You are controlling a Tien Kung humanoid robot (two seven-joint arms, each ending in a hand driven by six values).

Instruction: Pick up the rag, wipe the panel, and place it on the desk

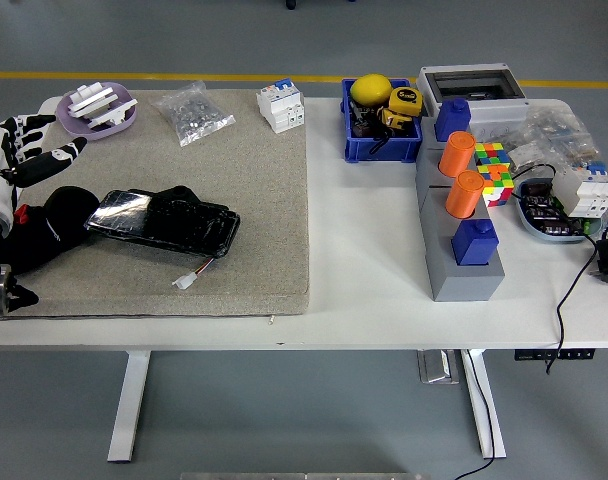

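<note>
Left hand (24, 152) held with fingers spread, above black rag (44, 230) at left edge, glossy panel (164, 222) laid just right of it on grey mat (254, 200)

Two orange cylinders (460, 172), two blue blocks (464, 180)

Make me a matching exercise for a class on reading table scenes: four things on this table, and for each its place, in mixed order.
Things:
1. rag
2. panel
3. yellow ball
4. puzzle cube

Places:
A. in the blue bin
B. right of the orange cylinders
C. at the mat's left edge, beside the left hand
D. middle-left of the mat

Pairs: 1-C, 2-D, 3-A, 4-B
</note>
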